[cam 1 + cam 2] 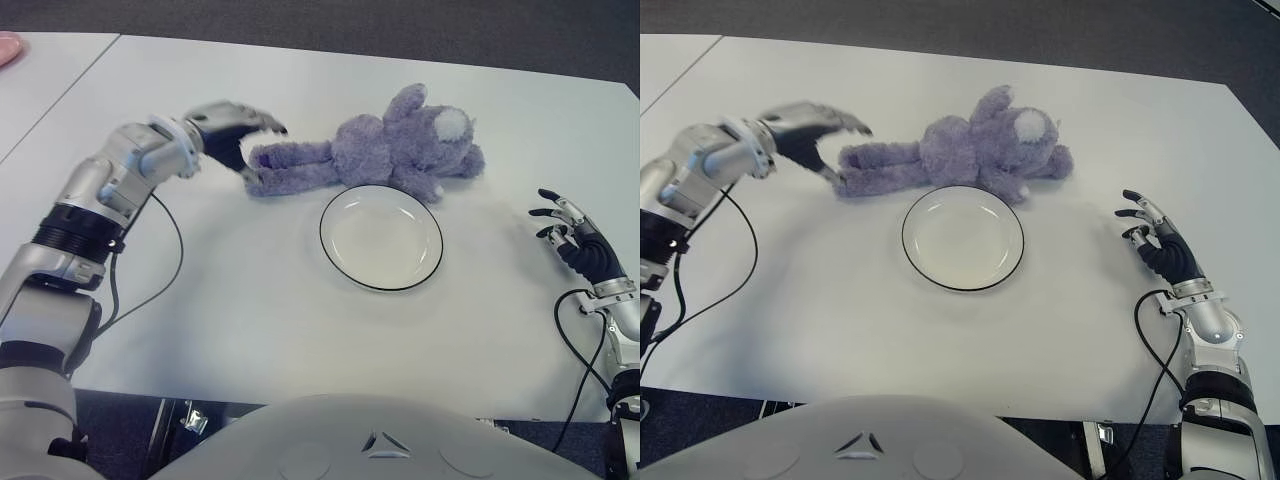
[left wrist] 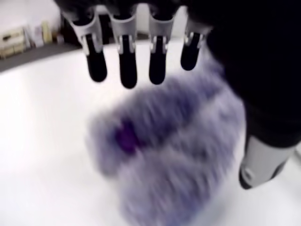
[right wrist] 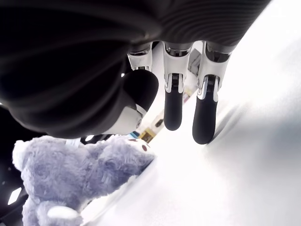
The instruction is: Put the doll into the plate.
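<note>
A purple plush doll lies flat on the white table, head to the right and legs to the left, just behind an empty white plate with a dark rim. My left hand is at the doll's feet, with the fingers arched above them and the thumb below. In the left wrist view the fingers hang spread over the doll's legs without closing on them. My right hand shows to the right of the plate, with its fingers relaxed and holding nothing.
A black cable loops on the table beside my left forearm, and another hangs by my right wrist. A pinkish object shows at the far left corner. The table's front edge runs close to my body.
</note>
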